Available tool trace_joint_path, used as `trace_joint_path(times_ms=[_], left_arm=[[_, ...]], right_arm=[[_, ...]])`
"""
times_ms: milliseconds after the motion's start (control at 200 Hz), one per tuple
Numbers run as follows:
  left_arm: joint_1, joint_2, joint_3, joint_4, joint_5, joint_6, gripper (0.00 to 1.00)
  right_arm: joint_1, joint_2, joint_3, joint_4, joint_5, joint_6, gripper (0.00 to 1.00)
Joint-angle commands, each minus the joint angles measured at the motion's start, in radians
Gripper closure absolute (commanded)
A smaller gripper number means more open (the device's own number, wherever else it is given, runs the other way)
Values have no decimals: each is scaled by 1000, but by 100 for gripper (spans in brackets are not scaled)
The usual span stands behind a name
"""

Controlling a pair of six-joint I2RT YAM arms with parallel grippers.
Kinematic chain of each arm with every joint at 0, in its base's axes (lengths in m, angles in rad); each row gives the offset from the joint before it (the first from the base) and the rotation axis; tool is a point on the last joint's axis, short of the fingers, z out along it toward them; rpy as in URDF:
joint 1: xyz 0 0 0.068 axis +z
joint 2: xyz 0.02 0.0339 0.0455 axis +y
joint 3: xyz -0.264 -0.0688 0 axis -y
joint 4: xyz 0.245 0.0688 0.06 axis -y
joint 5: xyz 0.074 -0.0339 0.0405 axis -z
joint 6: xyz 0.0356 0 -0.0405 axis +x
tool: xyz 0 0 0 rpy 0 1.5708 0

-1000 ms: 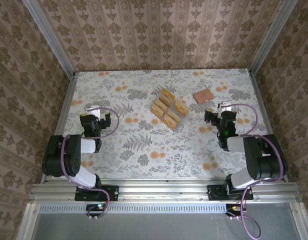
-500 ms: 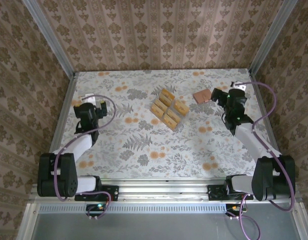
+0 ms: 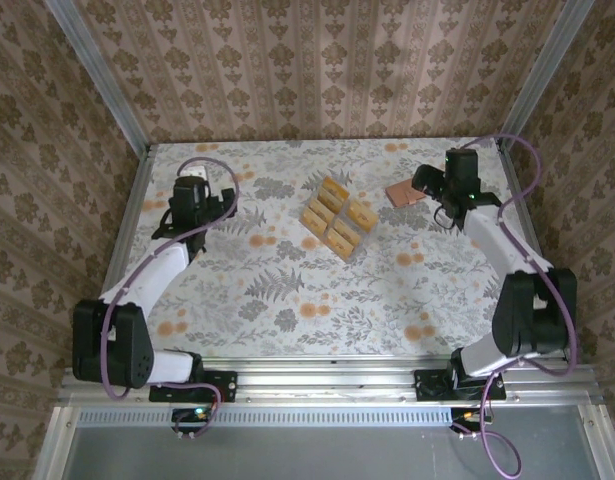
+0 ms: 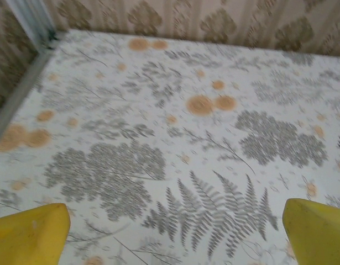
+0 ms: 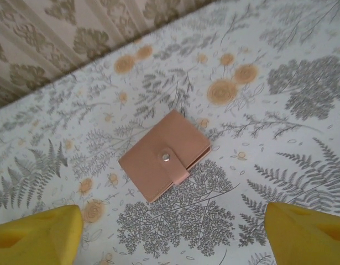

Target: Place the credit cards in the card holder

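Holder approach is judged in hand: the snapped-shut holder, far right on the tabletop, apart from the centre cards, is hovered over by the wide right claw, left claw also wide, so lowering onto it is needed next.

Matt, smooth leather-like card holder with a shiny metal snap

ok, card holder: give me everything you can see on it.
The card holder is a small, flat, salmon-pink wallet that looks like matte leather. It is folded shut, with a flap held down on the top face by one silver snap stud. The inside is hidden. It lies flat, corner-on to the right wrist camera, on the floral table, toward the far right side. Nothing but the table touches it.
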Motion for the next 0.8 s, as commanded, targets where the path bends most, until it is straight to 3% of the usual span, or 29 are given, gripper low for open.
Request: trace_joint_path(times_ms=[0,380,795], left_arm=[[-36,39,59,-70,39,-32,0],[-123,157,129,-49,70,-37,0],[-177,217,184,-52,70,-25,0]], right_arm=[[-6,97,78,-128,-54,99,18],[-66,362,249,-157,-125,327,34],[-136,507,279,-81,-234,394,45]])
